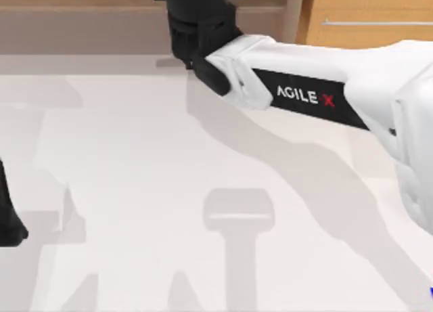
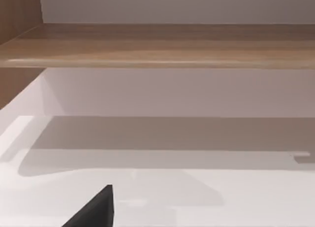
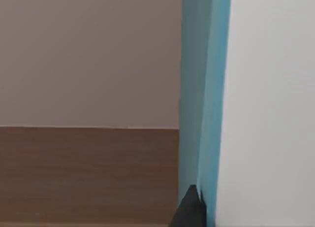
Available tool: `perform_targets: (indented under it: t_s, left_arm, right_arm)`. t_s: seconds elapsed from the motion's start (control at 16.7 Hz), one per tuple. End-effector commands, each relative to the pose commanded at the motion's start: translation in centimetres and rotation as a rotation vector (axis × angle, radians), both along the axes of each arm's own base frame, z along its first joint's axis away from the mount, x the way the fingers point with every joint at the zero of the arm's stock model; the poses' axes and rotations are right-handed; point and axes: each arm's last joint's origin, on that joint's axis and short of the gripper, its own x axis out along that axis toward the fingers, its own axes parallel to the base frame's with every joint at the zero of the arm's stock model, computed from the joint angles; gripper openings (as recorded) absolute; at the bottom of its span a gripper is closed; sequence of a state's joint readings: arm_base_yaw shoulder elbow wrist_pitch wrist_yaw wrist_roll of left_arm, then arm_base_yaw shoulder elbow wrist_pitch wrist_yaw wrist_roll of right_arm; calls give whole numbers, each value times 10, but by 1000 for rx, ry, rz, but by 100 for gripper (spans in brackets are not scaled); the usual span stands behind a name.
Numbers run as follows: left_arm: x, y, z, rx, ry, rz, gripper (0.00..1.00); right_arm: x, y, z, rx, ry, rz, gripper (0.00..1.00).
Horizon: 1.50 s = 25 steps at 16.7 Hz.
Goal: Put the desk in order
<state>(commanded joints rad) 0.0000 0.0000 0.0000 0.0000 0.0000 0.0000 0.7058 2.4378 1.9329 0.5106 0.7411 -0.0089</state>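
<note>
The white desk (image 1: pixel 135 190) spreads bare across the top view, its light-brown shelf unit (image 1: pixel 81 14) along the far edge and the orange-wood drawer (image 1: pixel 365 17) with its slim silver handle (image 1: pixel 375 22) at the far right, apparently closed. The right arm (image 1: pixel 304 95), marked AgileX, stretches from the right side across the tabletop to the shelf, its dark wrist reaching into the shelf opening near the middle. In the right wrist view a tall, thin blue object (image 3: pixel 204 89) — possibly a book or folder, though that cannot be told for sure — stands upright against a pale surface above a wooden board (image 3: pixel 88 173), with one dark fingertip (image 3: pixel 189 210) touching its lower edge; whether the right gripper pinches it or has let go cannot be told. The left arm (image 1: pixel 8 217) sits parked at the left edge. Judging by the bare tabletop, the tidying looks nearly complete — what seems left is settling the blue object and withdrawing.
</note>
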Motion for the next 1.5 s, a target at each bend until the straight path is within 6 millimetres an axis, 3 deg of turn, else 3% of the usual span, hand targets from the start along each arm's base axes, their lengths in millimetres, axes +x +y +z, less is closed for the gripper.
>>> perform_targets:
  t_s: [0.18,0.24,0.78,1.26,1.5]
  left_arm:
    - [0,0,0,0,0,0,100]
    - [0,0,0,0,0,0,100]
    - [0,0,0,0,0,0,100]
    - [0,0,0,0,0,0,100]
    - [0,0,0,0,0,0,100]
  right_arm:
    - [0,0,0,0,0,0,2]
    - [0,0,0,0,0,0,0]
    - [-2,2,1,2,-1,4,0]
    - [-40,2,15,2,-1,4,0]
    - [-39,0,14,2,2,1,0]
